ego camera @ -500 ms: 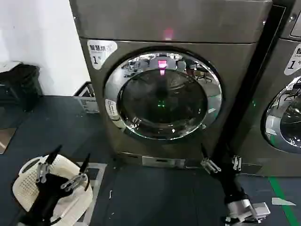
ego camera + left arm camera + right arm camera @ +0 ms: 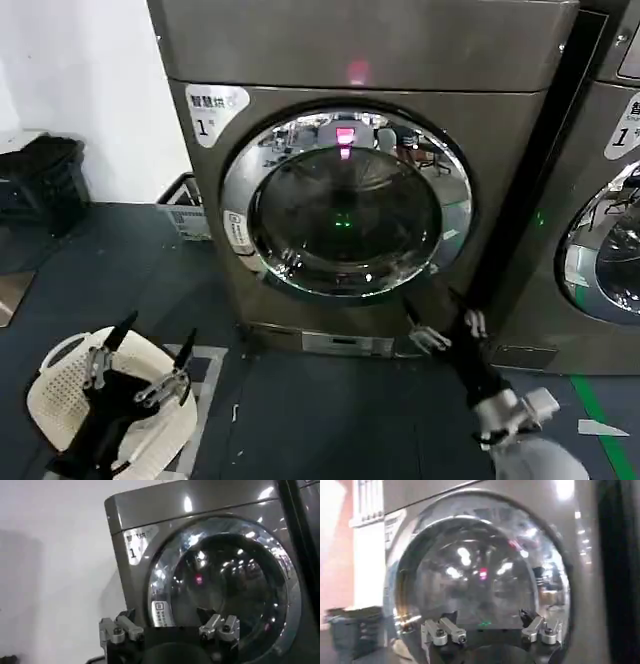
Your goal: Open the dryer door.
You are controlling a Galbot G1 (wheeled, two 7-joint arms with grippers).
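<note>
1. Head view: nearest to us, our left gripper (image 2: 140, 365) hangs low on the left over a white basket (image 2: 55, 400), its fingers spread apart. The basket's near side is cut off at the edge.
2. Our right gripper (image 2: 445, 325) reaches up from the lower right, fingers spread wide, holding nothing. It is just below the lower right of the dryer door (image 2: 345, 205), near the rim; we cannot tell if it touches.
3. The door is shut, flat on the front of the grey dryer (image 2: 360, 50).
4. A white label (image 2: 213, 108) shows a big "1"; the smaller writing we cannot read.
5. The second machine (image 2: 600, 210) is cut off on the right.
</note>
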